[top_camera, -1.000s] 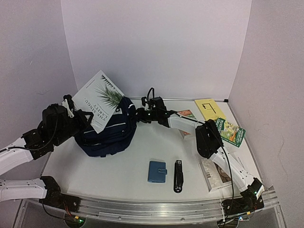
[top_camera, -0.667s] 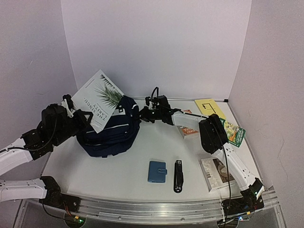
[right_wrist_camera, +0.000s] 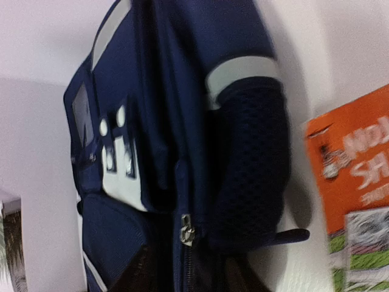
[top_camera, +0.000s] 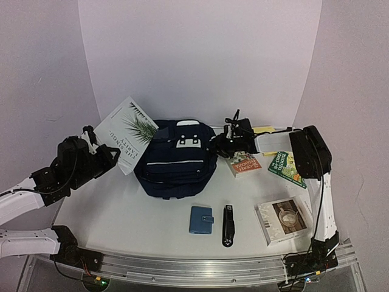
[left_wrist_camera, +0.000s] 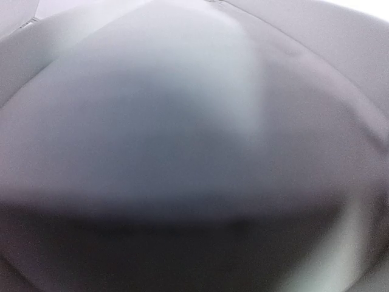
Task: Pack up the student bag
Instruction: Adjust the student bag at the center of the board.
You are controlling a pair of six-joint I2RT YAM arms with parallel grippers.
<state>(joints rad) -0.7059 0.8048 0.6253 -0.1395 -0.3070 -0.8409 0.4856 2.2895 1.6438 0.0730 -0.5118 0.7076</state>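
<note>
The large dark navy fabric backpack (top_camera: pixel 176 161) lies at frame centre. It looks soft and floppy (probably light), so it is best taken at its zip edge. The left gripper (top_camera: pixel 99 153) is clamped on a white palm-leaf book (top_camera: pixel 124 131), upper left. For the right gripper (top_camera: pixel 219 144), beside the backpack, I cannot tell the jaws.

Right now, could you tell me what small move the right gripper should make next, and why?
The right gripper should probably close on the silver zipper pull of the dark navy striped backpack: it looks zipped, while the left gripper holds the white palm-leaf book ready.
</note>
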